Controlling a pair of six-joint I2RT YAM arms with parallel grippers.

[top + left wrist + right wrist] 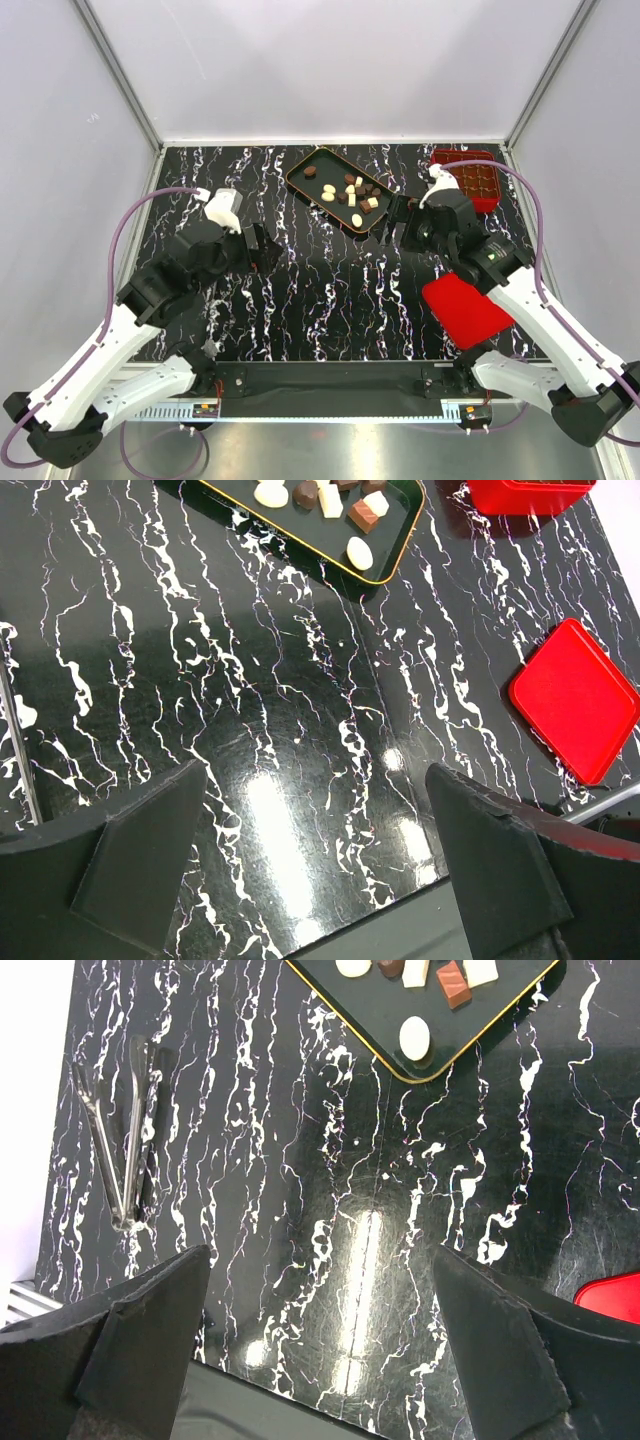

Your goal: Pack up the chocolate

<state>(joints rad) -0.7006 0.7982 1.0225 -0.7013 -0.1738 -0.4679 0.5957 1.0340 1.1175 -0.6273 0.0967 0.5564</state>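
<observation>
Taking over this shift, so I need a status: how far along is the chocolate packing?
Done: the lid is off the box and lies on the table. In hand: nothing; the left claw and right claw are open and empty. Left: about a dozen chocolates sit in the tray, yet to go into the box.

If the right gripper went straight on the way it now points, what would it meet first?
The right gripper would probably meet bare marbled tabletop first, short of the black tray holding the chocolate; depth is uncertain.
</observation>
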